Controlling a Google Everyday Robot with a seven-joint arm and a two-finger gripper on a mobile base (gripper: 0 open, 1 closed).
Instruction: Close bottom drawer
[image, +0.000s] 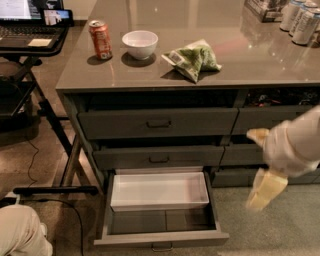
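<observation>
The bottom drawer (160, 239) is pulled out wide at the foot of the grey cabinet, with its low front panel and dark pull (162, 246) near the lower edge of the view. A white rectangular tray (159, 190) sits in its back half, with a divided grey floor (162, 220) in front. My gripper (265, 187), cream-yellow on a white arm (295, 142), hangs blurred in the air to the right of the drawer, at about the tray's height, and touches nothing.
Two closed drawer fronts (157, 122) (158, 157) sit above. The countertop holds a red can (101, 39), white bowl (140, 43), green bag (192, 58) and cans (300, 17). A laptop stand (30, 30) with floor legs (55, 190) is at left. A beige shape (20, 232) is at bottom left.
</observation>
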